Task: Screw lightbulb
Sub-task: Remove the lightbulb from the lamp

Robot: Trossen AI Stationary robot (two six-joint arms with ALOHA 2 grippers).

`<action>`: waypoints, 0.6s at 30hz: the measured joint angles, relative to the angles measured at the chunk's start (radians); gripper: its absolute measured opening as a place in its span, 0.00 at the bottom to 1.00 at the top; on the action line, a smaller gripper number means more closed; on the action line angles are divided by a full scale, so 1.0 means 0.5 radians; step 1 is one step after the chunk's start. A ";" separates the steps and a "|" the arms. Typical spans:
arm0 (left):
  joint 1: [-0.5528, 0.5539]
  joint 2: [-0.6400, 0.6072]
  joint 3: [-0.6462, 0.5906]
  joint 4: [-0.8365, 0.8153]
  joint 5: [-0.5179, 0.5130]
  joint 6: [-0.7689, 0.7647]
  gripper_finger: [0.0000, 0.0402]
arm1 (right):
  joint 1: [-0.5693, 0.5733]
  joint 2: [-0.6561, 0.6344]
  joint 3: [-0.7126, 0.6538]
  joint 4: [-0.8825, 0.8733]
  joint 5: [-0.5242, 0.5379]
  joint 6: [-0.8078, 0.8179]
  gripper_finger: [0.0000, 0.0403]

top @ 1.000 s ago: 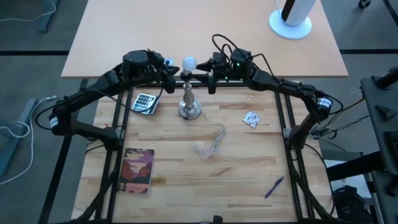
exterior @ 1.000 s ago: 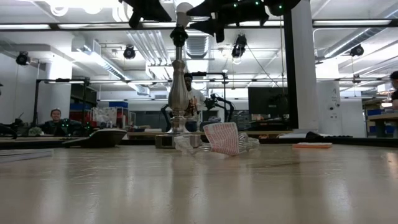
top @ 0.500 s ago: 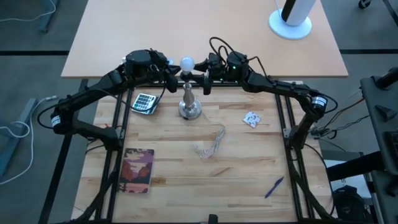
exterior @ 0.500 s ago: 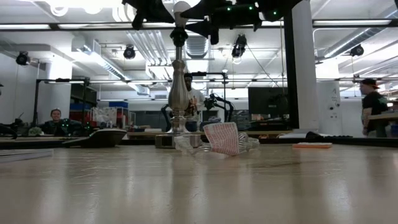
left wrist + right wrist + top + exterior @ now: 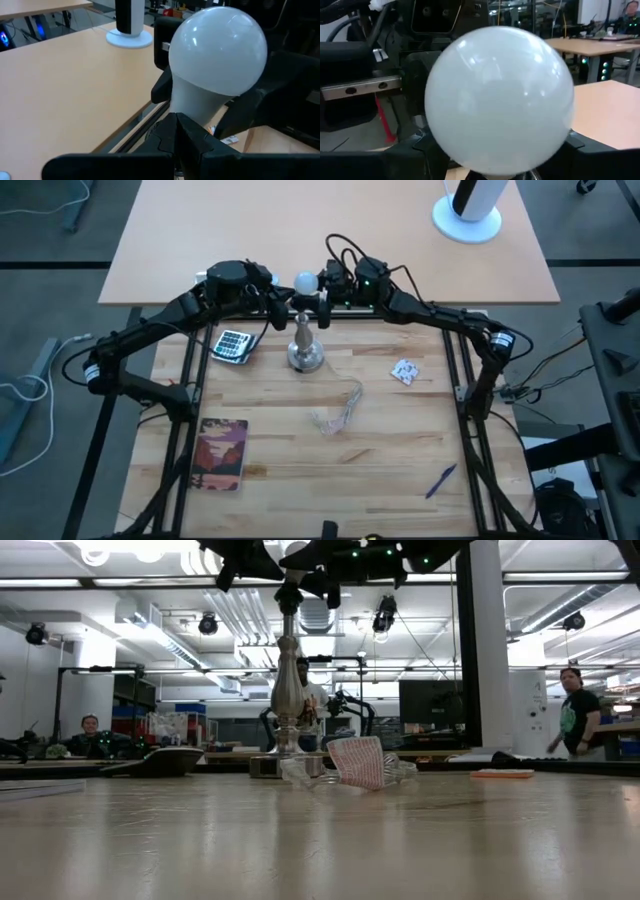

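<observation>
sitting right on top of the silver baluster-shaped lamp stand [image 5: 305, 345], the small white frosted round lightbulb [image 5: 305, 281] is up at the far edge of the wooden table [image 5: 380, 460]. both arms crowd in on it from either side. the left gripper [image 5: 279, 302] is level with the black socket just under the bulb; in its wrist view the two dark fingers [image 5: 176, 134] meet closed at the bulb's neck [image 5: 190, 105], though whether they pinch the bulb or the socket, cannot tell. the right gripper [image 5: 322, 292] has the bulb between its fingers, and its wrist view is filled by the white globe [image 5: 500, 100] with dark finger tips [image 5: 427, 145] by its lower sides, but it is still closing, not yet clamped on the bulb. from table height the stand [image 5: 288, 680] rises upright, both grippers bunched at its top.

on the boards: a grey calculator [image 5: 232, 345], a picture-cover book [image 5: 222, 453], a clear plastic wrapper [image 5: 335, 412], a small white packet [image 5: 405, 370], a blue pen [image 5: 440, 480].
</observation>
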 joint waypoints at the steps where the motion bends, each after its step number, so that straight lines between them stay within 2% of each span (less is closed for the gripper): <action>1: 0.000 0.000 0.000 0.000 0.000 0.000 0.00 | 0.000 0.001 0.005 -0.001 -0.001 0.000 0.54; 7: -0.001 -0.005 0.000 -0.003 0.003 0.000 0.00 | -0.001 0.001 0.022 -0.042 0.000 -0.005 0.40; 18: 0.000 -0.093 0.000 -0.297 -0.010 0.016 0.00 | -0.014 -0.006 0.152 -0.047 -0.006 -0.004 0.39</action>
